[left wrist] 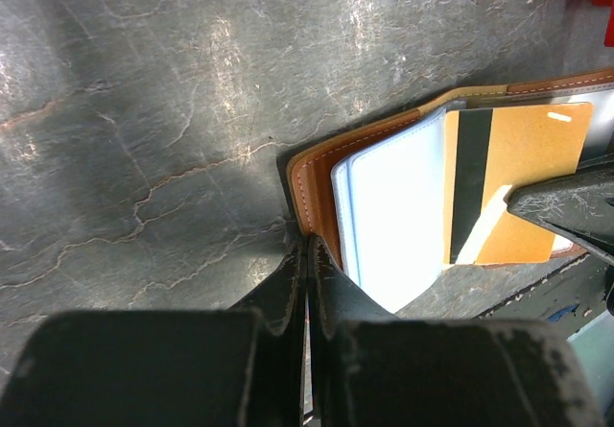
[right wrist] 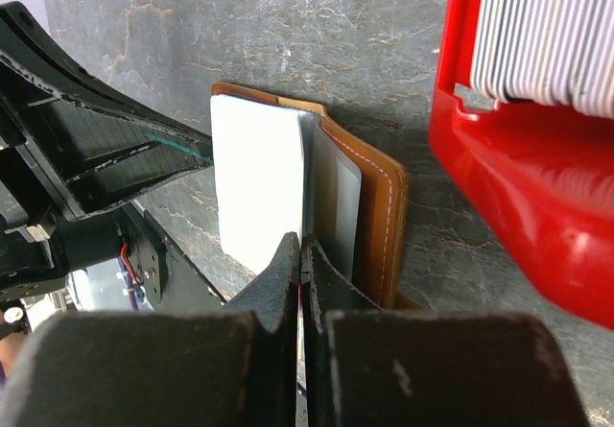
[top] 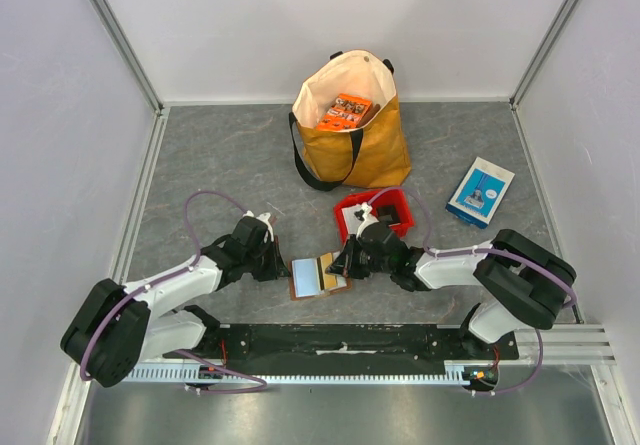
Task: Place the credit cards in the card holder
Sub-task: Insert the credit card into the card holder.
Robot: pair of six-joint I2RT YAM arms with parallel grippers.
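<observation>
The brown card holder (top: 304,277) lies open on the table between my grippers. My left gripper (top: 279,265) is shut on the holder's left leather edge (left wrist: 318,173); its tips (left wrist: 309,243) pinch the stitched rim. My right gripper (top: 346,263) is shut on a credit card (left wrist: 523,182) with an orange back and a dark stripe, lying over the holder's right half beside a clear inner pocket (left wrist: 393,216). In the right wrist view the right gripper (right wrist: 301,247) shows this card only edge-on, against the holder (right wrist: 382,206). Several more cards (right wrist: 547,34) stand in the red bin (right wrist: 499,149).
The red bin (top: 398,227) sits just behind the right gripper. A yellow tote bag (top: 352,130) holding orange packets stands at the back. A blue-and-white box (top: 480,191) lies at the right. The black base rail (top: 340,345) runs along the near edge.
</observation>
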